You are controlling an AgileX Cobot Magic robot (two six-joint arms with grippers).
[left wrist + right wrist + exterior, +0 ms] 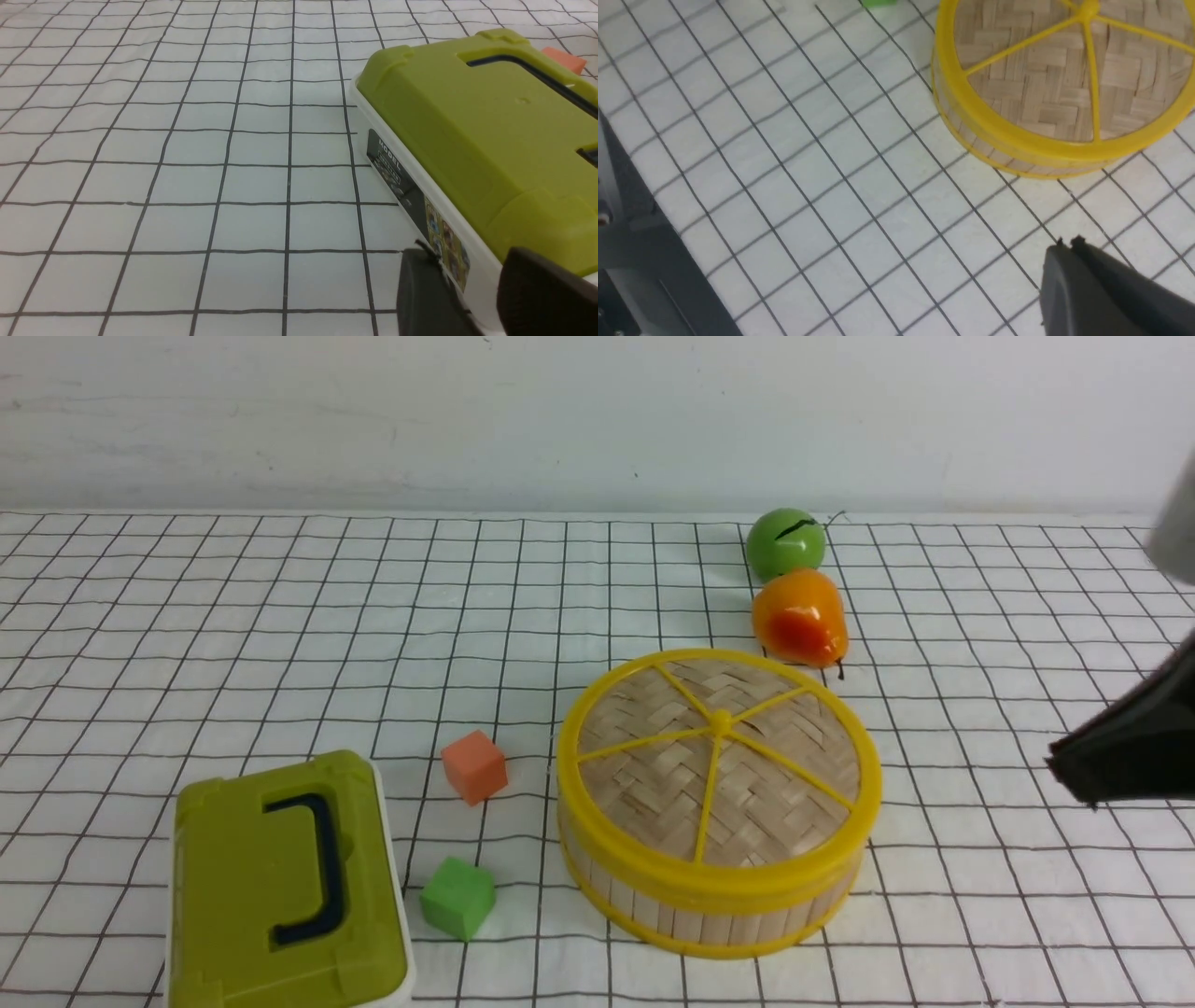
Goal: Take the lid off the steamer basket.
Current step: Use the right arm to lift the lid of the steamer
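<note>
Sitting on the steamer basket (709,917), the lid (721,752) is not yet lifted, well beyond the right fingers (1092,284), seemingly closed and empty; left fingers (425,294) gape empty.

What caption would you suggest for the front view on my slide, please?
Basket, lid on, beside orange cube, green cube, green fruit, orange fruit and box; right hand at the edge.

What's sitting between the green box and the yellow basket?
Two little cubes, seen in the front view: an orange cube and a green cube, between the box and the steamer basket.
</note>
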